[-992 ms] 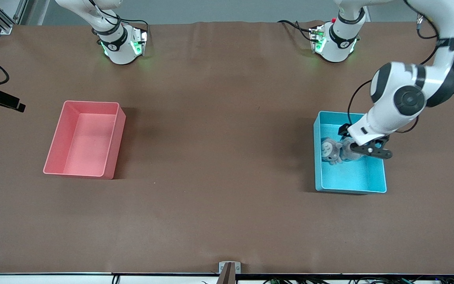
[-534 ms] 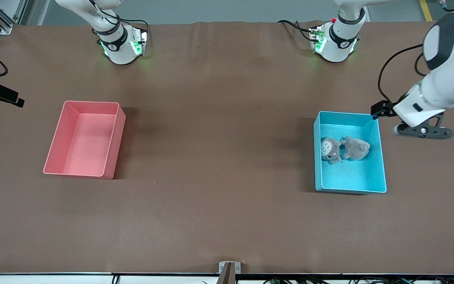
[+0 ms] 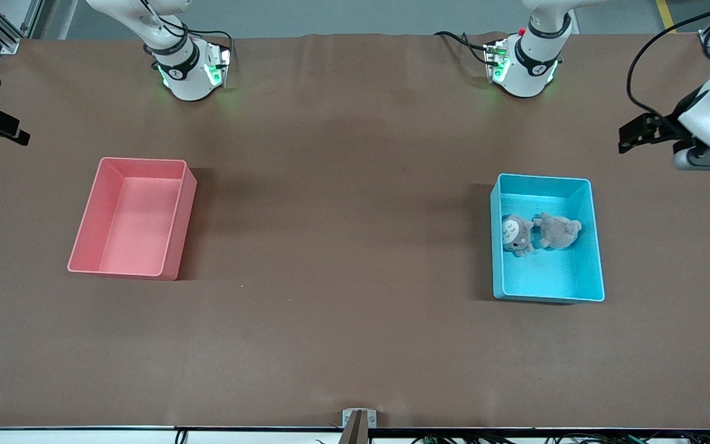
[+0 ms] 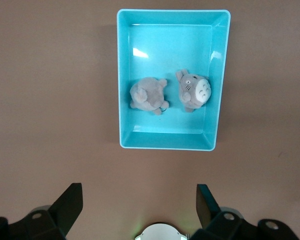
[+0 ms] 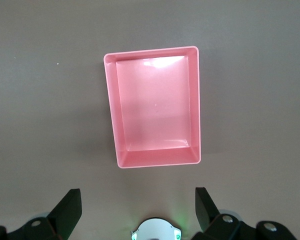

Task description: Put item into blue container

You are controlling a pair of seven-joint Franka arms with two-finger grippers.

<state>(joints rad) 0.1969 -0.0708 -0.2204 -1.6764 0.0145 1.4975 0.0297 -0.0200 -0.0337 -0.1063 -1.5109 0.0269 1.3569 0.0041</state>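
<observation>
The blue container [image 3: 546, 274] stands toward the left arm's end of the table. Two small grey plush toys lie side by side in it: one shows a pale face [image 3: 515, 233], the other shows its grey back [image 3: 557, 231]. In the left wrist view the container [image 4: 125, 75] and both toys [image 4: 147, 95] [image 4: 195, 91] are seen from high above. My left gripper [image 4: 138, 200] [image 3: 709, 161] is open and holds nothing, up in the air over bare table beside the container. My right gripper [image 5: 137, 202] is open and holds nothing, high over the table by the pink bin.
A pink bin [image 3: 87, 234] of the same size stands toward the right arm's end of the table, with nothing in it [image 5: 111, 110]. Both arm bases [image 3: 188, 68] [image 3: 524, 65] stand at the table's edge farthest from the front camera. Brown table lies between the bins.
My left gripper has risen out of the blue container and swung off toward the table's end, leaving the grey toy in the container. My right hand has drifted a little toward the bases.
</observation>
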